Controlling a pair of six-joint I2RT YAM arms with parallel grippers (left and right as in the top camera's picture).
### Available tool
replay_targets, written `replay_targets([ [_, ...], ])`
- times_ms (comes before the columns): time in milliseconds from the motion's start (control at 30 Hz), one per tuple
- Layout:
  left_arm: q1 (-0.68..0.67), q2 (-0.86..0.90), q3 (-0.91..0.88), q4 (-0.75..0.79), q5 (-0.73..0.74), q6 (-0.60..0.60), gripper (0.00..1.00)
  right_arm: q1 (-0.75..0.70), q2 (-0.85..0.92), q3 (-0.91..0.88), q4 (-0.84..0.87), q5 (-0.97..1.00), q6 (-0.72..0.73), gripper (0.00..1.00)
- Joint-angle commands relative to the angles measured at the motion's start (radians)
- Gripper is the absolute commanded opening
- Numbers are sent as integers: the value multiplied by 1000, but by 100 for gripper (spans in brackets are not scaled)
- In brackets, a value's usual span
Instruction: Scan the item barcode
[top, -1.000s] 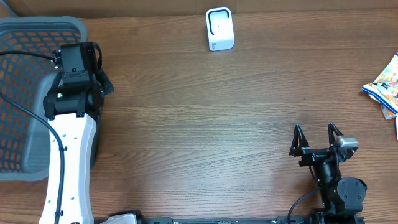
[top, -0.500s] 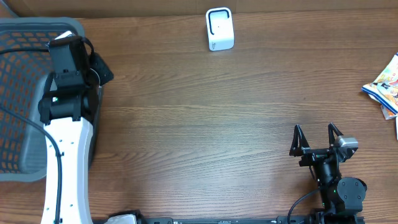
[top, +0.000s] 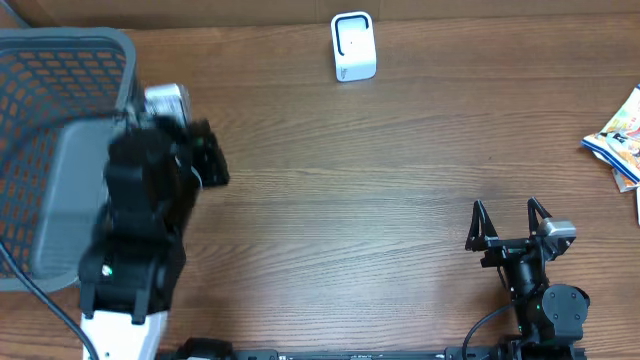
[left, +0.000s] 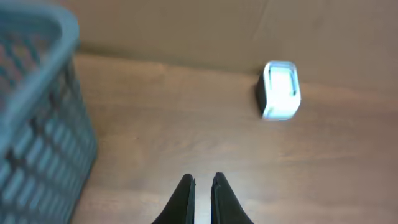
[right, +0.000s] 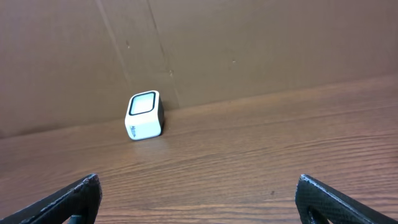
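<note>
Overhead, the packets (top: 618, 140) are lying at three o'clock on the table (top: 400, 200), well apart from the scanner (top: 353, 46) at twelve, with the right claw (top: 506, 207) gaping wide and empty at five; the left wrist is showing the left claw (left: 202, 190) pinched narrow on nothing; the right wrist is facing the scanner, and I judge those flat packets may be sliding away under a careless grab.

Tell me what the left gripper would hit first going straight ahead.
Nothing close: the left gripper, fingers shut, points over the table toward the cardboard wall. The scanner sits right of that line, the basket left, though blur leaves depth unclear.
</note>
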Motion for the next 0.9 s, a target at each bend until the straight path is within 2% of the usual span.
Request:
replay_targets([
  [0,-4,-138,-212,85,5,29,8,-1,-12,-11,4,6,-5,100],
  [67,-1,-239,-336,134,5,29,10,-1,-12,-11,4,6,-5,100],
  [167,15,-358,-467,179,5,29,6,-1,-12,-11,4,6,-5,100],
  [367,125,-653,-720,224,6,-29,5,-1,-12,-11,4,6,-5,100],
  [433,143,-716,-797,224,6,-49,50,-1,-12,-11,4,6,-5,100],
  [467,142,-740,-842,230,7,-66,86,-1,-12,-11,4,6,-5,100],
  [500,143,-753,-865,233,9,-75,100,-1,-12,-11,4,6,-5,100],
  [867,143,-940,-1037,270,-23,-76,100,-1,-12,-11,4,6,-5,100],
])
